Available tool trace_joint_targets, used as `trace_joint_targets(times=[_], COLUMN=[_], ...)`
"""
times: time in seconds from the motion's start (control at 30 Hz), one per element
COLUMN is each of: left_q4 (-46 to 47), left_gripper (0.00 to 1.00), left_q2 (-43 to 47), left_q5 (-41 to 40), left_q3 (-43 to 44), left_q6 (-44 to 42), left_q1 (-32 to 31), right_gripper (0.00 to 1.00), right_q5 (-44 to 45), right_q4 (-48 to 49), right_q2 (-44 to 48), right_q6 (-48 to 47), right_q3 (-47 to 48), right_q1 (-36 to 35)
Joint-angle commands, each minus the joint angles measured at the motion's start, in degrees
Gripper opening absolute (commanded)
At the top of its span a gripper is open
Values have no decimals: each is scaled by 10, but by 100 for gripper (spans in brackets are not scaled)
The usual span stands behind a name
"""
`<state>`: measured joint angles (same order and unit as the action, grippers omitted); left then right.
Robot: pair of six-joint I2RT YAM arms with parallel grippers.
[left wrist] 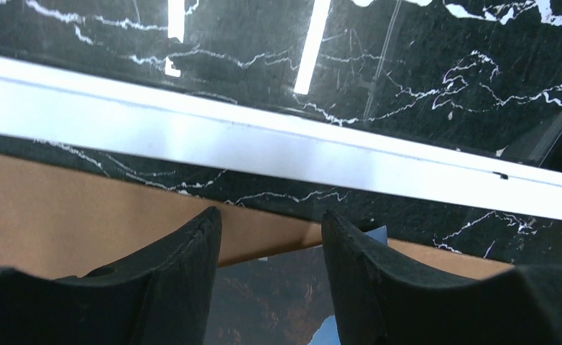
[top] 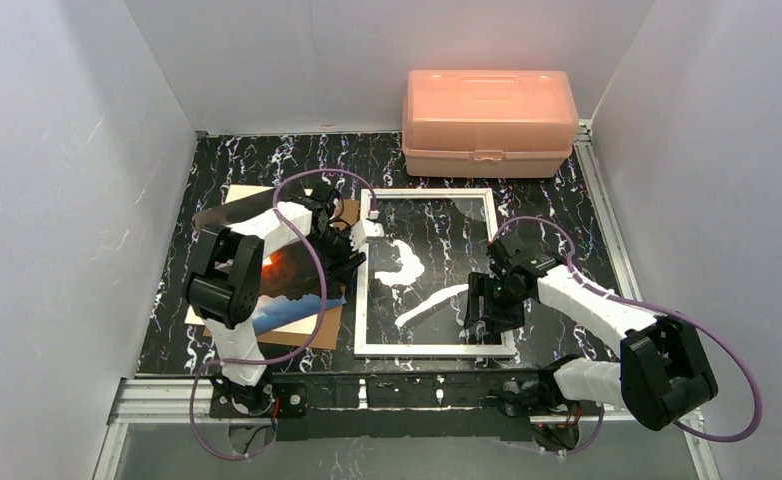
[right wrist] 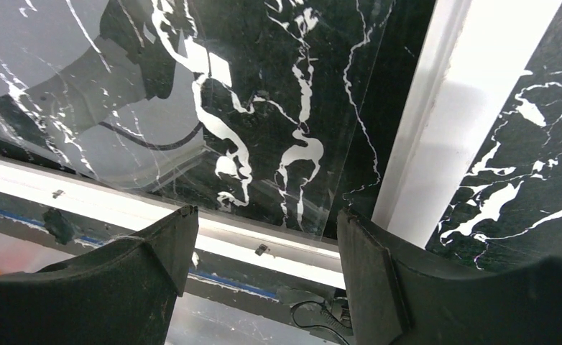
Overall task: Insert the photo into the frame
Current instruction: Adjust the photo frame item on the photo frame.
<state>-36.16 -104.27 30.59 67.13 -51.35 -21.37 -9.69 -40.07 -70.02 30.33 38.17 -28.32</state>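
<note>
The photo (top: 285, 290) sits left of centre in the top view, flat on a brown board (top: 250, 194). It's glossy, with dark clouds, an orange glow in the middle and blue-white along the bottom. The white frame (top: 432, 349) lies just right of it. The left gripper (left wrist: 271, 219) hangs spread over the photo's edge. The right gripper (right wrist: 264, 215) is also spread, over the frame's lower right.

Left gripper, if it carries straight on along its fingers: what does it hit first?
Most likely the brown backing board, near its edge, which shows between the fingertips of the open left gripper. A strip of table and the white rail of the frame lie just beyond; depth is unclear.
</note>
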Motion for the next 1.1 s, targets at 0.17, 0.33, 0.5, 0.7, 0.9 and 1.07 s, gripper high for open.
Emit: trace_joint_targets(times=[0.17, 0.33, 0.5, 0.7, 0.9, 1.07], left_q4=[8, 16, 23, 23, 11, 11], left_gripper=[52, 52, 52, 52, 51, 51], left_q2=[20, 17, 13, 9, 9, 10], left_q5=[-4, -1, 1, 2, 0, 1], left_q3=[-25, -30, -32, -30, -31, -32], left_q6=[-10, -8, -12, -8, -8, -9], left_q1=[-16, -16, -17, -17, -16, -15], right_gripper=[79, 79, 79, 77, 63, 53], right_q5=[39, 21, -7, -21, -15, -9], right_q4=[-8, 23, 58, 73, 77, 67], right_q2=[17, 21, 16, 24, 72, 96], right_q6=[37, 46, 48, 43, 42, 41], right_q3=[-11, -28, -41, -38, -24, -10], right_q1=[-27, -28, -27, -28, -24, -15])
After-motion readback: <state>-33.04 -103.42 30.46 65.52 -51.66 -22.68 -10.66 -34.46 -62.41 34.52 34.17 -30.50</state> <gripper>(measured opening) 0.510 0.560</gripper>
